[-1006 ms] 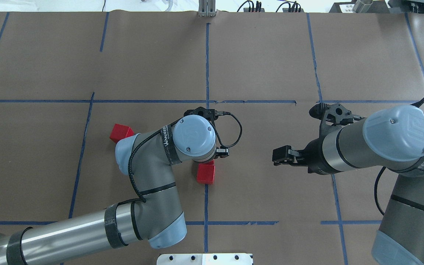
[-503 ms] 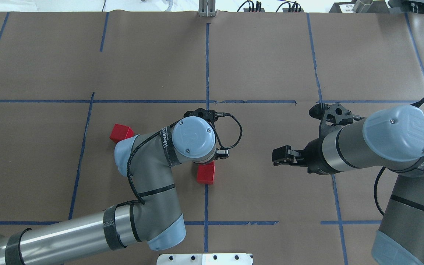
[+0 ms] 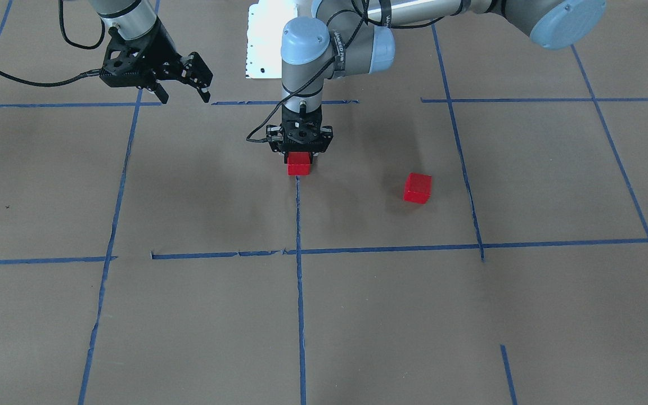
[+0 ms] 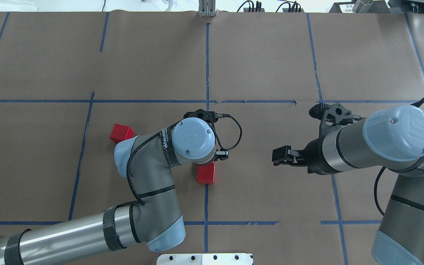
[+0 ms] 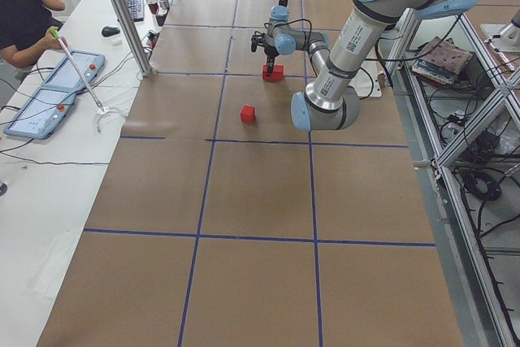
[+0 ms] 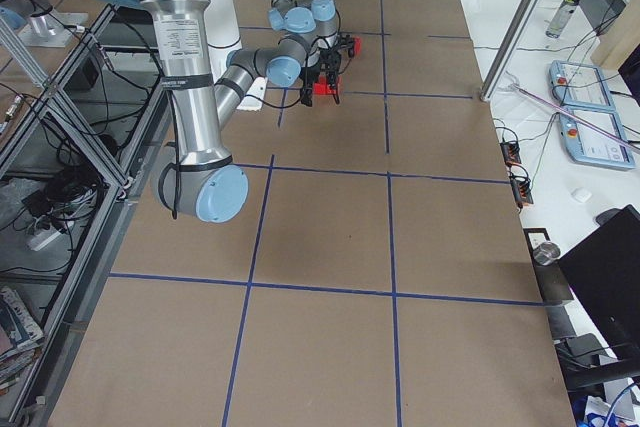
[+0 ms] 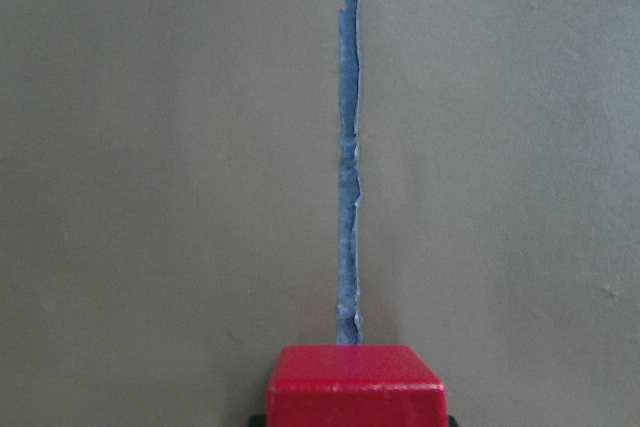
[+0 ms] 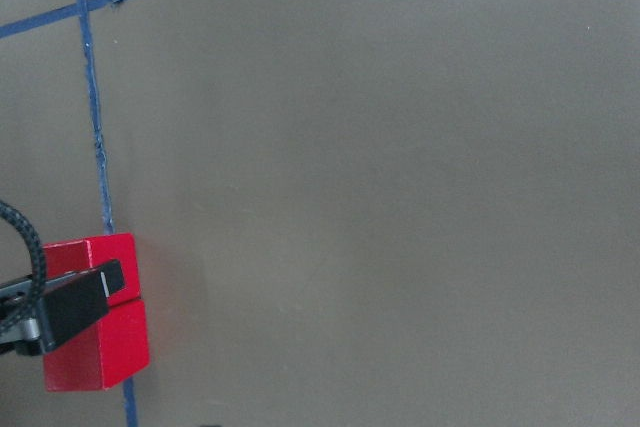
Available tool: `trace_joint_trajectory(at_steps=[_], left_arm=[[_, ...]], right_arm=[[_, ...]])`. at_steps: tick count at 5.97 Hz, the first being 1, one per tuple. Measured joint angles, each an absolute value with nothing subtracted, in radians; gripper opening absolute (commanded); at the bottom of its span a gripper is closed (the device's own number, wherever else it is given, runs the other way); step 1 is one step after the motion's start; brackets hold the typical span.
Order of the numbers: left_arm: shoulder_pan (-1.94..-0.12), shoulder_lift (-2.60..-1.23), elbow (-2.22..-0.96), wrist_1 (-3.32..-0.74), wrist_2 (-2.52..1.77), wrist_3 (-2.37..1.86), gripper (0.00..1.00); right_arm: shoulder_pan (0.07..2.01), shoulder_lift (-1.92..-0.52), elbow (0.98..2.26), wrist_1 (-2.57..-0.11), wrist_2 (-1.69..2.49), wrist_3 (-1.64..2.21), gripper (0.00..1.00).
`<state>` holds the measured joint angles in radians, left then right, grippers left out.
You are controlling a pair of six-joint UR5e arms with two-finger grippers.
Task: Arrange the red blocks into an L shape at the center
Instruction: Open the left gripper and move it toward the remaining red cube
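Observation:
My left gripper [image 3: 300, 153] points straight down at the table's centre and is partly open around a red block [image 3: 299, 163], at or just above the paper; this block fills the bottom of the left wrist view [image 7: 355, 384]. A second red block [image 4: 205, 174] lies right beside it on the robot's side; the right wrist view shows the two side by side [image 8: 97, 349]. The third red block [image 4: 120, 133] lies alone to the left, also seen in the front view [image 3: 417, 188]. My right gripper [image 4: 279, 156] hovers open and empty to the right of the centre.
Blue tape lines [image 4: 207, 66] divide the brown paper into squares. The white robot base plate [image 4: 204, 258] sits at the near edge. A cable loop [image 4: 238, 130] hangs off my left wrist. An operator [image 5: 24, 14] sits past the table's far side.
My left wrist has barely moved and still partly covers the centre blocks. The right arm and the lone block have not moved.

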<state>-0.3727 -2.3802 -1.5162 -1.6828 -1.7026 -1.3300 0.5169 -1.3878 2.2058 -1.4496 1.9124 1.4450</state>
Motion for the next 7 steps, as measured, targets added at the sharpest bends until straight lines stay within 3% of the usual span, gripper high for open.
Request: trace_joint_trajectory(at_steps=[3, 5, 7], left_arm=[[-0.374, -2.366, -1.572, -1.684, -1.702, -1.329, 1.0], [-0.433, -2.259, -1.72, -1.686, -1.702, -1.265, 1.0], [-0.533, -2.123, -1.775, -1.729, -1.708, -1.069, 1.0]], right_arm=[[0.519, -1.389, 2.211, -1.45, 1.918, 1.445, 1.0], [0.522, -1.412, 2.231, -1.45, 1.92, 1.444, 1.0], [0.521, -1.423, 2.238, -1.45, 1.921, 1.444, 1.0]])
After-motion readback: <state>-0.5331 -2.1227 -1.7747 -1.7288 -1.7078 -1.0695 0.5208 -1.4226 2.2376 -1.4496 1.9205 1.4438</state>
